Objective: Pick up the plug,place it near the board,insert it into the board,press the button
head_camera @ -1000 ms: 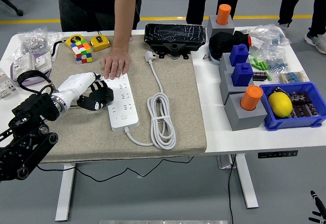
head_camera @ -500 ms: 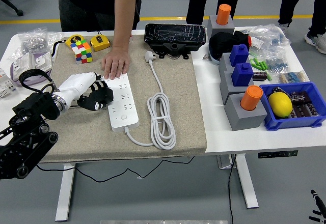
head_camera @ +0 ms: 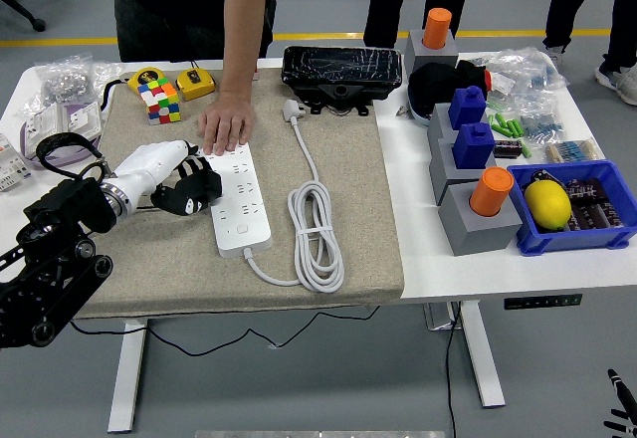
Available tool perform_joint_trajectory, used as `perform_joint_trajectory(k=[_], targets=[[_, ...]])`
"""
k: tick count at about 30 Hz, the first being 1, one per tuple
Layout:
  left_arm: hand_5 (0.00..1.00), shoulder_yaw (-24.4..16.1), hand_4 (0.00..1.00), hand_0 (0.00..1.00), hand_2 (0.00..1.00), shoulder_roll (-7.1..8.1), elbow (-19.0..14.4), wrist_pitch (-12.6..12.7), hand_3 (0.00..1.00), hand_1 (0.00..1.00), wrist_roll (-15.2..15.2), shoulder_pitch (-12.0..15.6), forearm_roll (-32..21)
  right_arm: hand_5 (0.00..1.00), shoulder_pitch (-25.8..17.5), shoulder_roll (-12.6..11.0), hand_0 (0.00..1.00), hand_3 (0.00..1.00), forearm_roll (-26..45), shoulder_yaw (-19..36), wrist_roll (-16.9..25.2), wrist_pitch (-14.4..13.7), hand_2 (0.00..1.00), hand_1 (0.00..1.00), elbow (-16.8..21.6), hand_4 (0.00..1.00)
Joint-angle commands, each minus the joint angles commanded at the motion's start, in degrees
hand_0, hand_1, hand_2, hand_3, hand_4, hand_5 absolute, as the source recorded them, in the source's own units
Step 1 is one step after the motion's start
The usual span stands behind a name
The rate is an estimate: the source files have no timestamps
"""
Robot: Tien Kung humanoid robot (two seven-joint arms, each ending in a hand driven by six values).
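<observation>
Partly, the left hand [head_camera: 187,187] covers the board's [head_camera: 241,207] edge.

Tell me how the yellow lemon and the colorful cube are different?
The lemon is one plain yellow and rounded; the cube is boxy with many colored squares. The lemon lies inside the blue bin on the right; the cube stands on the mat's far left corner. Nobody touches either.

A colourful puzzle cube [head_camera: 162,99] sat at the far left corner of the grey mat [head_camera: 348,209], just beside a yellow tape measure [head_camera: 195,84]. A black box [head_camera: 343,68] lay at the far edge. On the right, a yellow lemon [head_camera: 547,204] rested in a blue bin [head_camera: 577,234], near grey blocks with an orange peg [head_camera: 491,190] and blue pegs [head_camera: 467,107] on top.
</observation>
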Motion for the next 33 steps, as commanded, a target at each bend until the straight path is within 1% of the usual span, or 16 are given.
perform_joint_trajectory(k=[4, 5, 10, 16, 23, 33], targets=[[0.002, 0.0, 0.768, 0.787, 0.459, 0.03, 0.1, -0.4, 0.528, 0.513, -0.1, 0.0, -0.5, 0.998, 0.0, 0.0, 0.998, 0.837, 0.0, 0.1, 0.1, -0.1, 0.768, 0.856, 0.0, 0.998], [0.002, 0.0, 0.775, 0.796, 0.486, 0.04, 0.1, -0.5, 0.530, 0.531, 0.0, 0.0, -0.4, 0.998, 0.0, 0.0, 0.998, 0.836, 0.1, 0.1, 0.2, -0.1, 0.766, 0.856, 0.0, 0.998], [0.002, 0.1, 0.775, 0.796, 0.486, 0.10, 0.0, -0.4, 0.530, 0.531, 0.2, 0.0, 0.7, 0.998, 0.0, 0.0, 0.998, 0.836, 0.0, 0.1, 0.2, -0.2, 0.766, 0.856, 0.0, 0.998], [0.002, 0.2, 0.771, 0.794, 0.479, 0.05, 0.1, -0.1, 0.523, 0.531, 0.1, -0.1, 0.6, 0.998, 0.0, 0.0, 0.998, 0.836, 0.0, 0.2, 0.3, -0.2, 0.767, 0.856, 0.0, 0.998], [0.002, 0.5, 0.759, 0.794, 0.474, 0.15, 0.2, -0.5, 0.524, 0.530, 0.3, -0.1, 0.6, 0.998, 0.0, 0.0, 0.998, 0.833, 0.0, 0.1, 0.5, -0.4, 0.764, 0.855, 0.0, 0.998], [0.002, 0.7, 0.760, 0.798, 0.480, 0.04, 0.6, -0.5, 0.525, 0.530, 0.2, 0.2, 0.2, 0.998, -0.1, 0.0, 0.998, 0.832, -0.1, 0.3, 0.8, -0.7, 0.764, 0.852, 0.0, 0.998]])
